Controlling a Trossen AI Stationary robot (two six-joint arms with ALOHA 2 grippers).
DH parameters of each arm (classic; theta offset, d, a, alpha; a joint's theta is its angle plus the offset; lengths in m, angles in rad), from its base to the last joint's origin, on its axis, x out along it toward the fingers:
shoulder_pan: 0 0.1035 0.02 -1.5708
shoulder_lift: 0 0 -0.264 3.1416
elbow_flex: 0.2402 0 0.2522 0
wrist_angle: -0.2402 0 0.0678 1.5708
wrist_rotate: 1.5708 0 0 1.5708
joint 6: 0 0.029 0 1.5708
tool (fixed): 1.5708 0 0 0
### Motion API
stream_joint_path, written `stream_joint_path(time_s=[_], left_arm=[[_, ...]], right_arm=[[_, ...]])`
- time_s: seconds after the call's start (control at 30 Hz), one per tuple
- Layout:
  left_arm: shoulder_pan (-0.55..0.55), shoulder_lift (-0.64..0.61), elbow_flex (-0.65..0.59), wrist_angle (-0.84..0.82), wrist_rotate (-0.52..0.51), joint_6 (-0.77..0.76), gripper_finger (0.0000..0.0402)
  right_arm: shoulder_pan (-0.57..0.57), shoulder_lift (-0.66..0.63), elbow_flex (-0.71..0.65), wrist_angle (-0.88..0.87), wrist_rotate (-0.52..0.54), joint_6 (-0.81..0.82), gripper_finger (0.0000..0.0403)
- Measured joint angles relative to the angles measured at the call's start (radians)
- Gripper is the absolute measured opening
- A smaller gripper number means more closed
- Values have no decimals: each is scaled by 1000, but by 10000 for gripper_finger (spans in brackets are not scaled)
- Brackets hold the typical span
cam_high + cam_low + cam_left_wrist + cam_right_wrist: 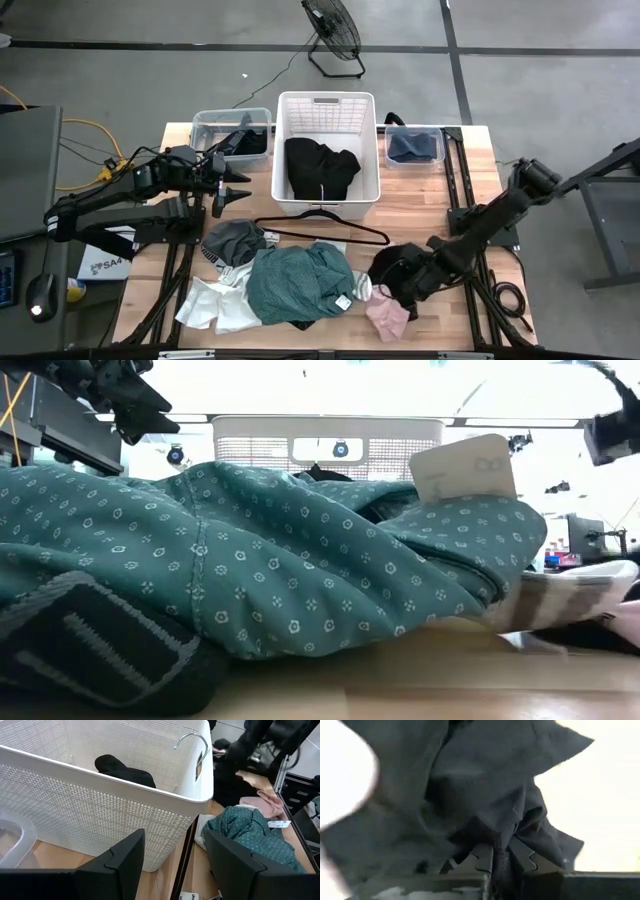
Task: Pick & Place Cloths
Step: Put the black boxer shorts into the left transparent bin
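My right gripper has its fingers pinched together on a fold of the black cloth, the dark fabric bunched between my toothed pads and spilling out past them; this cloth lies at the table's front right, well off from the white basket that stands at the back middle of the table. Just in front of that black cloth, toward the table's front edge, sits the pink cloth. To the front of the basket lies the large teal-green cloth, patterned with small pale flowers and carrying a white tag; beside it, farther from my right gripper, are the white cloth and the grey cloth, and a dark ribbed piece shows under the teal-green one in the low view. Between this heap and the basket the black wire hanger leans up against the basket's front. My left gripper hovers just off the basket's left side, fingers apart at a middling width and holding nothing. Inside the basket lies another black garment. A clear bin flanks the basket on the left with something dark in it, and another bin on the right holds the navy blue cloth
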Motion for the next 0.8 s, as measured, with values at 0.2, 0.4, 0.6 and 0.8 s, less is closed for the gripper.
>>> stream_joint_path(time_s=[0.2, 0.4, 0.6, 0.8], left_arm=[[0, 0, 0, 0, 0, 0, 202], [0, 0, 0, 2, 0, -4, 202], [0, 0, 0, 4, 0, -13, 202], [0, 0, 0, 6, 0, -19, 202]], right_arm=[[28, -122, 21, -6, 109, 10, 8], [60, -207, 48, 8, 295, -31, 8], [88, -280, 62, 68, 449, -137, 8], [109, -348, 63, 197, 562, -319, 8]])
